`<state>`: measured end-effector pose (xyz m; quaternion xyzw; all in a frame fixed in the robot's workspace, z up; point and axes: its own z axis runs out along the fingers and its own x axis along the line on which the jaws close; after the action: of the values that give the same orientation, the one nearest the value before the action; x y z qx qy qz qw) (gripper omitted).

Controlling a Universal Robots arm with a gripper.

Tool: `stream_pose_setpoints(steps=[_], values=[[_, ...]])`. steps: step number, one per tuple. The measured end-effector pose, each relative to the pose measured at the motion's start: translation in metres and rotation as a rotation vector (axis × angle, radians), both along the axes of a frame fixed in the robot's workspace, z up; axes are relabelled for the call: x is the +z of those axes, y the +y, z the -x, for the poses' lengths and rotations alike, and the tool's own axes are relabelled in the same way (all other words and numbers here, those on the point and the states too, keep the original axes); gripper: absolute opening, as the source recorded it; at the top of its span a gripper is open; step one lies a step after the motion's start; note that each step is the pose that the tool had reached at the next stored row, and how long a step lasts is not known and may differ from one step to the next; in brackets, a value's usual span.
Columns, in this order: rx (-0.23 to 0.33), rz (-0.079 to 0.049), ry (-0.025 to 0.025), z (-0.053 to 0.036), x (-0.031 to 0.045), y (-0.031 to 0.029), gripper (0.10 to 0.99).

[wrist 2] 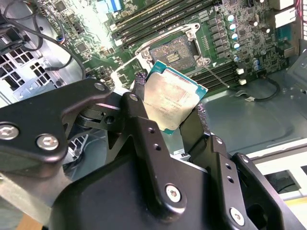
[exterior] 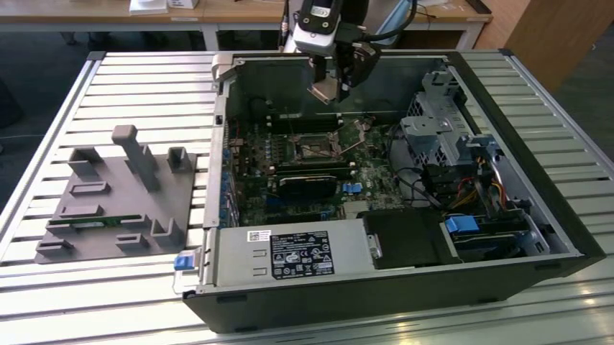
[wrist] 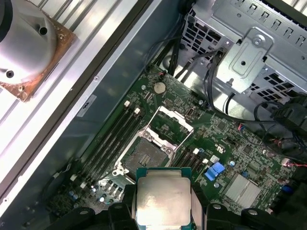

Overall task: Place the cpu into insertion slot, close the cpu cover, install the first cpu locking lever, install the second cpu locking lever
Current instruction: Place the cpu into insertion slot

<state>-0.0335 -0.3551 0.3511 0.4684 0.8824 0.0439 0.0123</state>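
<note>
The cpu (wrist: 163, 201) is up in the air, pinched by two opposite edges between the fingers of the gripper (wrist 2: 171, 95), its pale metal face turned toward both wrist cameras. The jaws are closed only as far as the chip's width lets them, with nothing else in their grasp.

The insertion slot (wrist: 146, 155) lies below the chip and well apart from it, dark centre bare, so no seating has happened yet. The cpu cover (wrist: 175, 117) is swung up and open on its hinge, beside the slot, to its right in the exterior view. A thin locking lever (wrist 2: 217, 77) stands released beside the socket frame.

In the exterior view the gripper hangs over the rear part of the open computer case (exterior: 537, 215), and the slot (exterior: 315, 149) sits lower in the picture, nearer the case's middle.

What matters to me is the offset: the slot is down and forward of the chip, not straight under it. In the first wrist view the chip's edges also look turned against the socket's edges, and I judge the chip is tilted, not level with the green board (wrist: 230, 143).
</note>
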Motion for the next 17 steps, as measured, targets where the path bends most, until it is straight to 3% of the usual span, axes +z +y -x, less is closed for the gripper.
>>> stream_pose_setpoints(steps=[17], values=[[-0.023, 0.000, -0.0001, 0.0001, -0.0011, 0.0000, 0.541]])
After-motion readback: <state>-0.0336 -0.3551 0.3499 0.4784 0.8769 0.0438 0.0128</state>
